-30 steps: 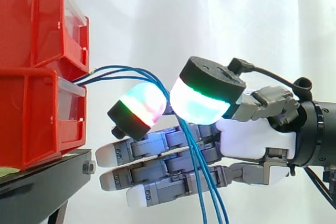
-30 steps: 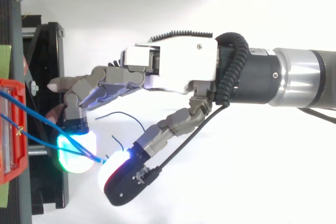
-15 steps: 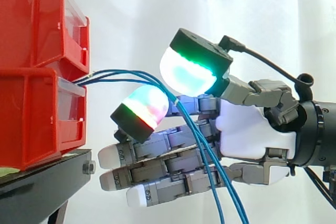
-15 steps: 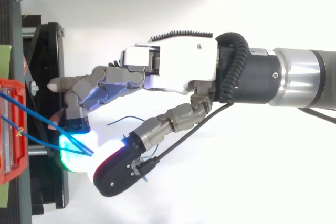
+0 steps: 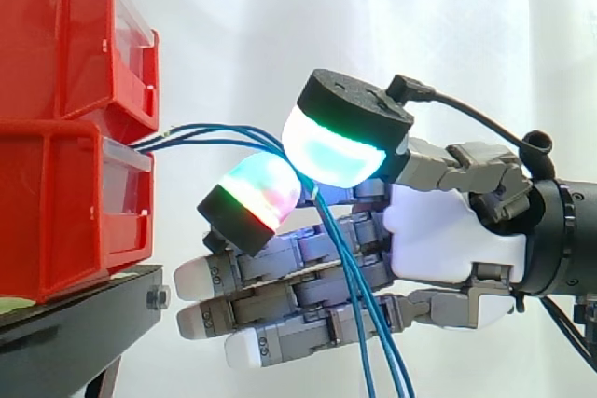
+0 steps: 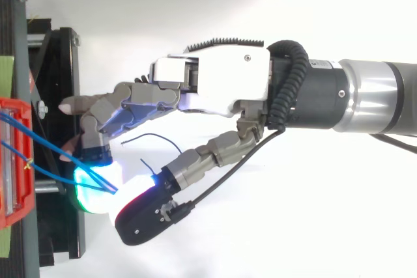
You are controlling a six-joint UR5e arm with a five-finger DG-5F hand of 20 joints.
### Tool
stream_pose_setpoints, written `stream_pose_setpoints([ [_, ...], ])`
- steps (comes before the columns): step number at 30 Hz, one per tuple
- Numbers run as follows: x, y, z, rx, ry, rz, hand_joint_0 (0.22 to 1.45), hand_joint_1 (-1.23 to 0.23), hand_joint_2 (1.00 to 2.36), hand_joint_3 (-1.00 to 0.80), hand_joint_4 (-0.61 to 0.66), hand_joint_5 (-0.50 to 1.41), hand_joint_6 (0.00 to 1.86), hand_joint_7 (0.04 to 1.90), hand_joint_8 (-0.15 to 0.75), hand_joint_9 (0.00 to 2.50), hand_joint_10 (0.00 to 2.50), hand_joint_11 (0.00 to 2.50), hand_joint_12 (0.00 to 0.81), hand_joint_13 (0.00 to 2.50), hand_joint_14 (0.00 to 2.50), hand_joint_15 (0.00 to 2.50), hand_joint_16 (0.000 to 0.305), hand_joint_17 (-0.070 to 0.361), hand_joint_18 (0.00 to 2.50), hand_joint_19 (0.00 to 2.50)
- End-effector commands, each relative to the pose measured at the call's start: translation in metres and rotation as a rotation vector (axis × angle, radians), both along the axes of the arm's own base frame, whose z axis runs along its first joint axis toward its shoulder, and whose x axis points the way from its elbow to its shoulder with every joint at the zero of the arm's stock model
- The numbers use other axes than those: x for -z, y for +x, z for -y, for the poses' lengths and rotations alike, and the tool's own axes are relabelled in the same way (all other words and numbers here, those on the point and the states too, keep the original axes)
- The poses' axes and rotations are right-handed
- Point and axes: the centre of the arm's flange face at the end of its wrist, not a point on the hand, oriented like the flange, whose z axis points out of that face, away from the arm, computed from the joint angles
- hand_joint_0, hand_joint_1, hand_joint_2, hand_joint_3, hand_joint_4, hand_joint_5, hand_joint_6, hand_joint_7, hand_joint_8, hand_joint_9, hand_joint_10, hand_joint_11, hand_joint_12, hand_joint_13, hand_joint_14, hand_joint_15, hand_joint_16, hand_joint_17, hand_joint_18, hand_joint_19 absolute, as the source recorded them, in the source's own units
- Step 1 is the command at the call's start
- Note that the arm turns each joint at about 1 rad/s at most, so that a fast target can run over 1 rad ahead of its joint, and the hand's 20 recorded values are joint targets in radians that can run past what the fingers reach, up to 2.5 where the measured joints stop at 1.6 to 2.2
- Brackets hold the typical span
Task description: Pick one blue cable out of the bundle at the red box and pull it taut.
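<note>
Before a white curtain (image 5: 373, 25), stacked red bins (image 5: 65, 118) sat at the left on a black stand (image 5: 75, 314). Blue cables (image 5: 224, 130) arched rightward from the gap between the bins to the hand (image 5: 448, 240), which pinched them between two glowing pads (image 5: 256, 188). The side view showed the cables hanging slack below the pinch, across the straight lower fingers (image 5: 280, 300); the top view showed the arm (image 6: 365, 105) reaching in from the right over a white surface (image 6: 293, 226).

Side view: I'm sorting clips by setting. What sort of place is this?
Probably a robotics lab test rig: a white curtain backdrop, red bins on a black stand, and a robot hand pinching blue cables.
</note>
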Motion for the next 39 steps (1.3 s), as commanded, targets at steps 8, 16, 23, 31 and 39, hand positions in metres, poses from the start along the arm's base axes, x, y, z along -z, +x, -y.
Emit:
stream_pose_setpoints([
  [8,0.0,0.0,0.0,0.0,0.002,0.0,0.81,-0.92,1.01,-0.38,-0.21,-0.19,0.91,1.0,0.248,0.56,0.0,0.16,0.346,0.24,0.0,0.0,0.054,0.122,0.34,0.12],
  [16,0.0,0.0,-0.0001,-0.002,0.003,0.0,0.87,-0.91,1.01,-0.4,-0.21,-0.2,0.91,1.11,0.226,0.54,0.0,0.14,0.34,0.21,0.0,0.0,0.053,0.119,0.27,0.17],
  [23,0.0,0.0,-0.0001,-0.002,0.004,0.0,0.87,-0.89,1.0,-0.5,-0.14,-0.23,0.9,0.91,0.182,0.41,0.0,0.11,0.326,0.17,0.0,0.0,0.052,0.116,0.28,0.11],
  [31,-0.0012,-0.0001,-0.0001,-0.002,0.006,0.002,0.75,-0.93,1.0,-0.5,-0.02,-0.25,0.91,0.83,0.181,0.35,0.0,0.12,0.333,0.19,0.0,0.0,0.053,0.119,0.35,0.05],
  [39,-0.0007,0.0004,-0.0002,-0.002,0.005,0.002,0.55,-0.78,1.0,-0.5,0.09,-0.23,0.89,0.84,0.236,0.43,0.0,0.14,0.358,0.21,0.0,0.0,0.057,0.127,0.36,0.12],
])
